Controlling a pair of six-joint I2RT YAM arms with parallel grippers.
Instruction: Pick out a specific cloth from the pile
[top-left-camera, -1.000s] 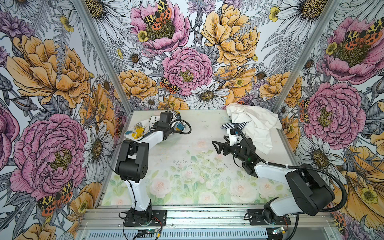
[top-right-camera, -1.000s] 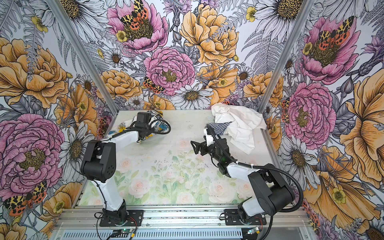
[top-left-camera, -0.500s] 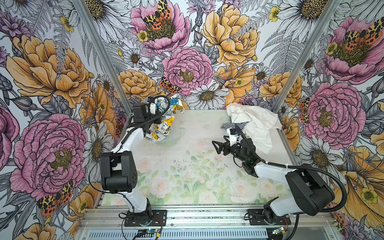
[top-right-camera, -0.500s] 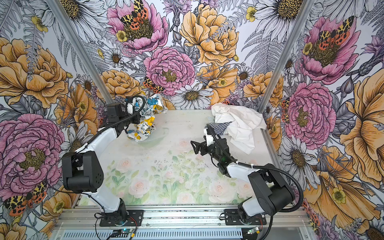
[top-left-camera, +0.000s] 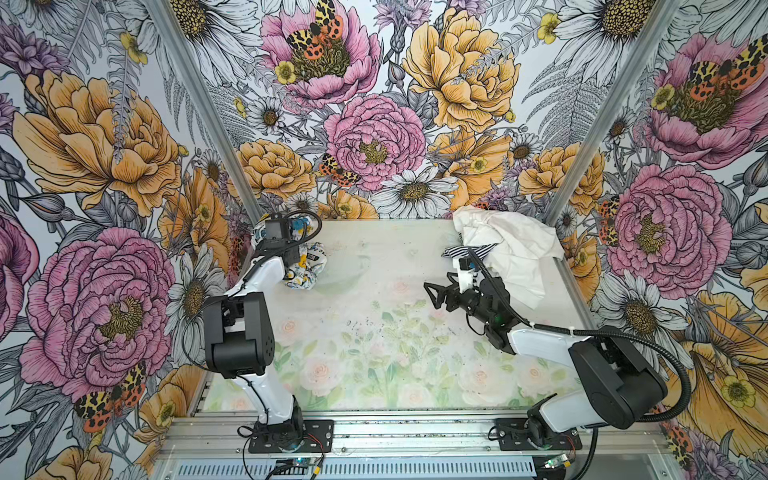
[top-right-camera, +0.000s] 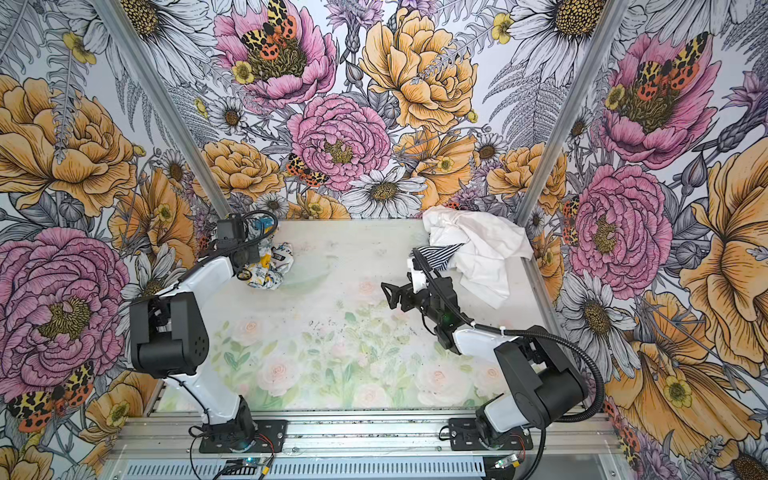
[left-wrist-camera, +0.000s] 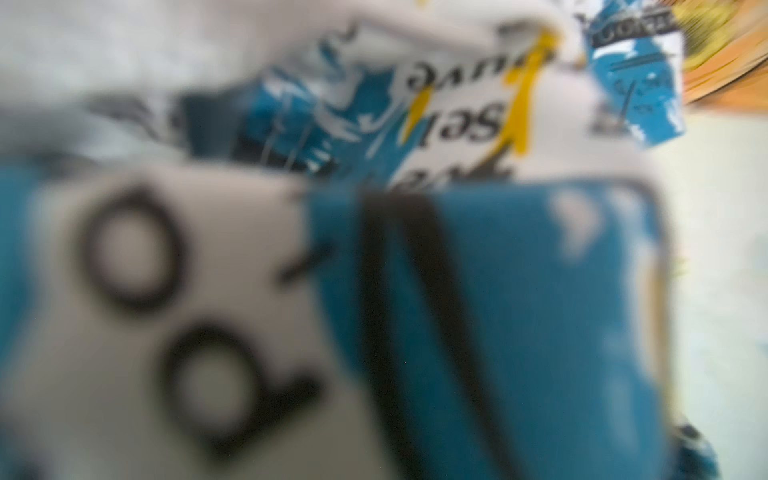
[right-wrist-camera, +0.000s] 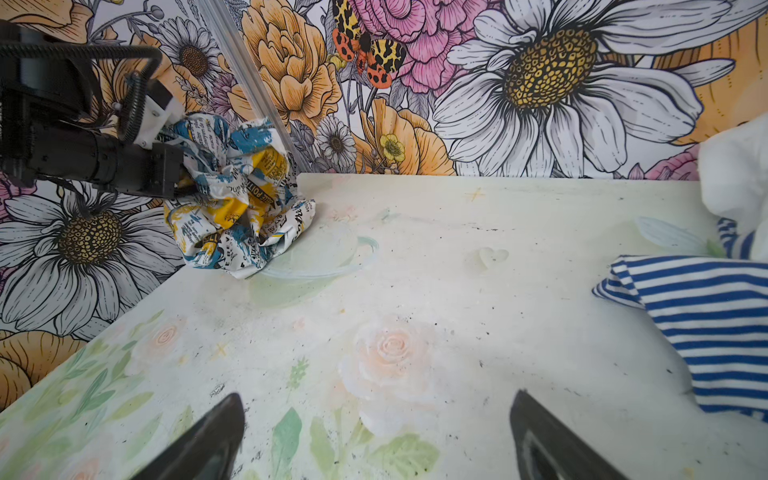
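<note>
1. Cloth (top-left-camera: 306, 266): soft, light, limp, crumpled into a ball; likely to sag and drag.
2. Pinched in left gripper (right-wrist-camera: 176, 183), jaws pressed together on a bunched fold, a sound place to hold.
3. Far-left corner of table (top-left-camera: 374, 340), lower folds seemingly touching it, well apart from pile (top-left-camera: 511, 253).
4. Right gripper (right-wrist-camera: 376, 432) spread wide, empty, near pile.
5. Flat printed top; walls (top-left-camera: 374, 124) close on three sides.

cloth (right-wrist-camera: 232, 216) looked soft, matt, creased fabric | table (right-wrist-camera: 478, 299) looked matt, scuffed | rail (top-left-camera: 415, 432) looked brushed, dull metal
</note>
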